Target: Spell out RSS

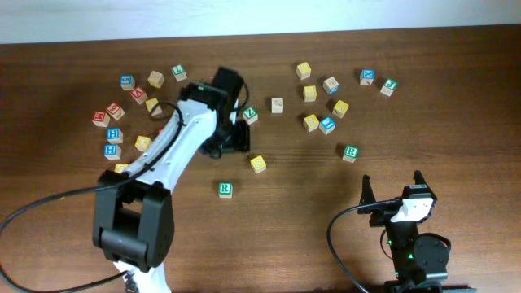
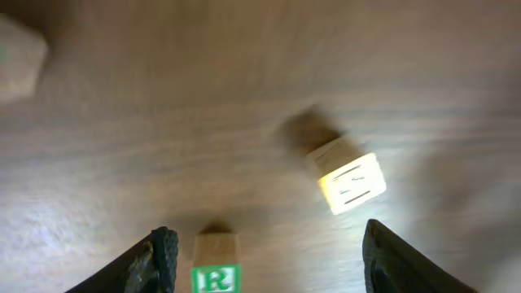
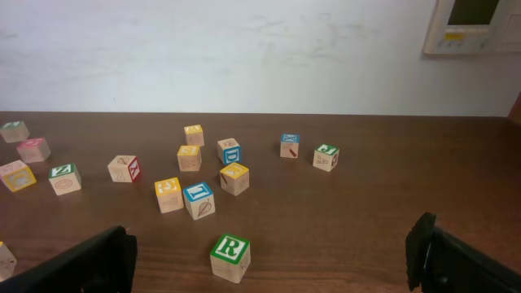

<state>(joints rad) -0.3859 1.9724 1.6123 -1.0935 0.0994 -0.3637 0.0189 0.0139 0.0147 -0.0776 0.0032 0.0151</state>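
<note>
Left gripper (image 2: pixel 269 236) fingers (image 2: pixel 160 259) are standing spread, pinching nothing. Yellow cube (image 2: pixel 350 181) is lying free on the tabletop (image 1: pixel 456 122), skewed. Green R cube (image 2: pixel 216 273) is sitting near it, not touching. Right gripper (image 3: pixel 269 260) fingers are gaping wide, empty.

The surface (image 1: pixel 456 49) is brown wood. On the left side, one blue block (image 1: pixel 113 134) sits just beside another blue block (image 1: pixel 112 150). A red block (image 1: pixel 137 94) lies near them, farther back. Behind the surface is a white wall (image 3: pixel 244 49) with a white box (image 3: pixel 472 24) on it.
</note>
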